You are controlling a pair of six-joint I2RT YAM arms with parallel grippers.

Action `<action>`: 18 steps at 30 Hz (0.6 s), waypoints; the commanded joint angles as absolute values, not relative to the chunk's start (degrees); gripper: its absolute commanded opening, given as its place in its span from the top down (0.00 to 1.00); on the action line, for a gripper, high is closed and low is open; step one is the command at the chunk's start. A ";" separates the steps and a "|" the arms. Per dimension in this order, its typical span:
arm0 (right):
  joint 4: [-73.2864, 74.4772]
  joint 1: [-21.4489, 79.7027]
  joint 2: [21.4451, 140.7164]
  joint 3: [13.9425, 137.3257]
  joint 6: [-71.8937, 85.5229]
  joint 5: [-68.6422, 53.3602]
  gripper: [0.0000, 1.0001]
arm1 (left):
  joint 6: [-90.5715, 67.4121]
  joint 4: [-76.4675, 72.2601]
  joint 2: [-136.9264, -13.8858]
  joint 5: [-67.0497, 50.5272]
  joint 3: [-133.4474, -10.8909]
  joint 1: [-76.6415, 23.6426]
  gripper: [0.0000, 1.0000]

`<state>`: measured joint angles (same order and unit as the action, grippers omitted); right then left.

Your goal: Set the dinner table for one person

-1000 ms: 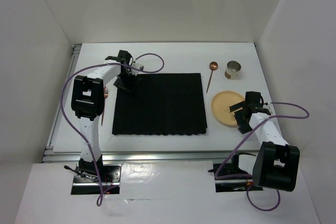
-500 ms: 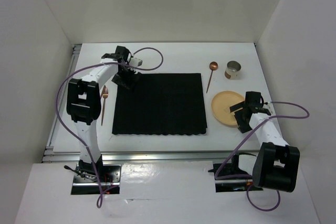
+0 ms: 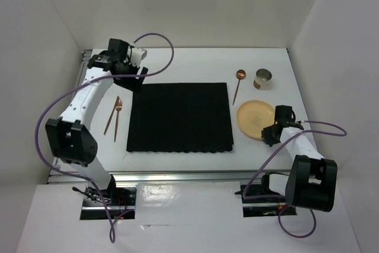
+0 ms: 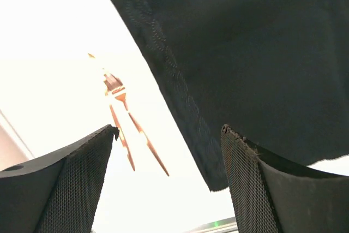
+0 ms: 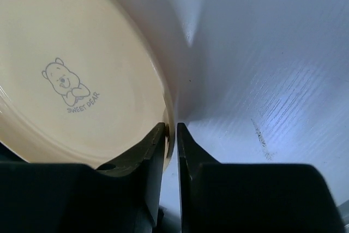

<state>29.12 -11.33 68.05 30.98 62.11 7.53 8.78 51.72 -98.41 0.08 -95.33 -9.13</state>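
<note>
The white dinner table [image 3: 195,63] carries a black placemat [image 3: 179,117] [image 4: 251,47] in its middle. Two thin copper utensils [image 3: 112,117] [image 4: 126,117] lie left of the mat. My left gripper [image 3: 130,75] [image 4: 169,135] hangs open and empty above the mat's far left corner. A cream plate [image 3: 253,118] [image 5: 76,75] with a bear print lies right of the mat. My right gripper [image 3: 270,134] [image 5: 170,135] is shut on the plate's near right rim, one finger inside and one outside. A copper spoon [image 3: 238,85] and a small metal cup [image 3: 263,79] sit beyond the plate.
Silver rails [image 3: 177,176] run along the table's near and left edges. White walls enclose the table on three sides. Purple cables loop from both arms; the right one [image 3: 320,127] arcs over the table's right side.
My right gripper has closed onto the plate's rim and the plate shifted slightly. My left arm has swung back and left off the placemat corner, uncovering both copper utensils.
</note>
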 commanded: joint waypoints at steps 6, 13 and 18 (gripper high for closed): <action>26.99 -11.34 68.73 28.22 65.30 8.96 0.57 | 7.65 55.37 -86.93 -3.08 -91.67 -3.35 0.12; 26.37 -11.34 70.05 28.73 66.62 9.57 0.94 | 7.65 56.95 -85.34 -5.01 -90.18 -0.88 0.12; 31.19 -11.34 64.46 31.46 63.66 11.69 1.00 | 7.65 57.48 -84.29 -6.59 -90.18 -0.35 0.12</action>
